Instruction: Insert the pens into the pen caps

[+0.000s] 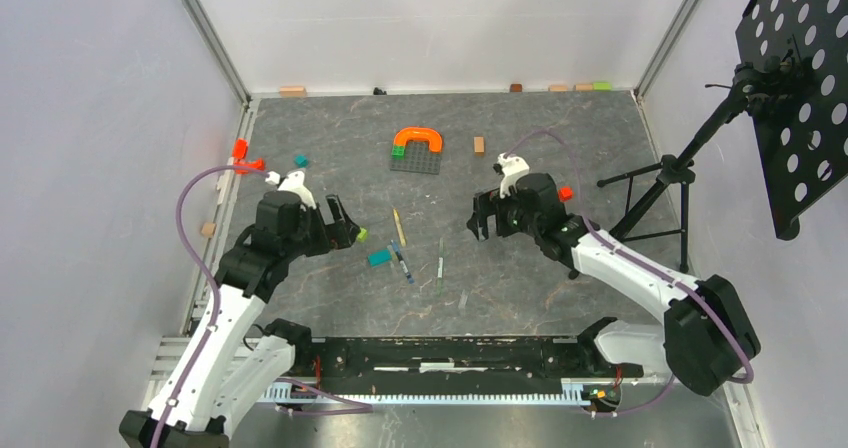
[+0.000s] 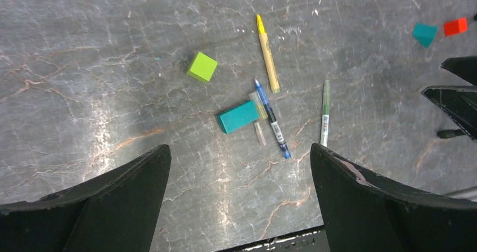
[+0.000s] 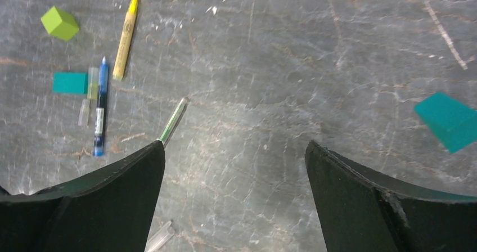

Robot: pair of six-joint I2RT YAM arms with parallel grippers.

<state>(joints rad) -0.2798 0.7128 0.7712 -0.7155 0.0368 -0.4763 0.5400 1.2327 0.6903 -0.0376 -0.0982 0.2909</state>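
Three pens lie mid-table: a tan-yellow one [image 1: 399, 226], a blue and dark one [image 1: 402, 261] and a pale green one [image 1: 440, 261]. In the left wrist view they are the yellow pen [image 2: 268, 61], the blue pen [image 2: 272, 118] and the green pen [image 2: 325, 112]. Small clear caps [image 2: 259, 133] lie beside the blue pen, and another clear cap [image 3: 159, 237] lies apart near the front. My left gripper [image 1: 345, 223] is open and empty, left of the pens. My right gripper [image 1: 483, 218] is open and empty, right of them. Its left finger hides the green pen's [image 3: 173, 120] lower end.
A teal block [image 1: 379, 258] touches the caps by the blue pen, and a lime cube [image 1: 361, 235] sits by my left gripper. An orange arch on a grey baseplate [image 1: 416, 158] stands at the back. Small blocks lie along the far edge, and a tripod [image 1: 660, 198] stands at right.
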